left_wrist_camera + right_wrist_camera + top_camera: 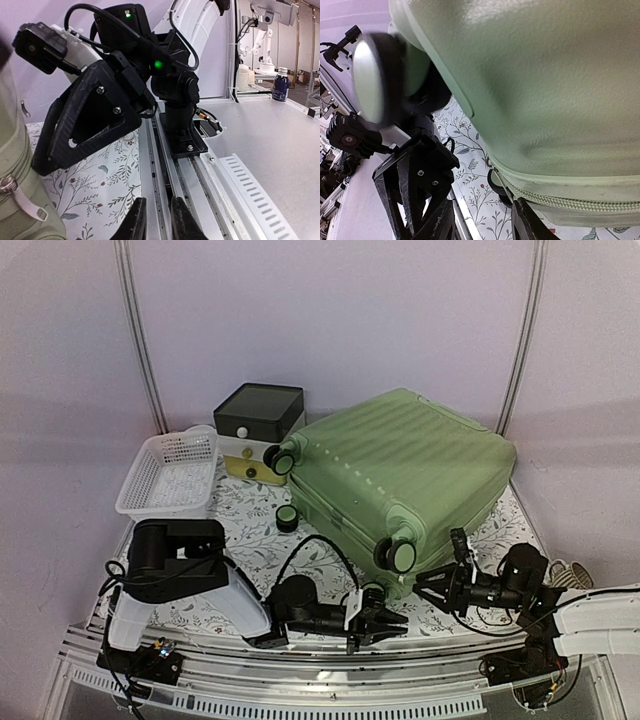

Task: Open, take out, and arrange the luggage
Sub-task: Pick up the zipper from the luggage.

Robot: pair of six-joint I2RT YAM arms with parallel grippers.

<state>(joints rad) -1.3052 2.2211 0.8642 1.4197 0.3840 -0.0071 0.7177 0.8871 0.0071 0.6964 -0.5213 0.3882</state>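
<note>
At lower centre the left gripper (392, 623) sits slightly parted, grasping nothing. The closed luggage (400, 465) lies on the counter (250, 512), centre to right. At its near wheeled corner the right gripper (425, 590) is released, fingers spread.

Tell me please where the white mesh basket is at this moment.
In the top external view, the white mesh basket sits at the far left of the table, directly left of the dark-lidded drawer box and beyond the left arm.
</note>
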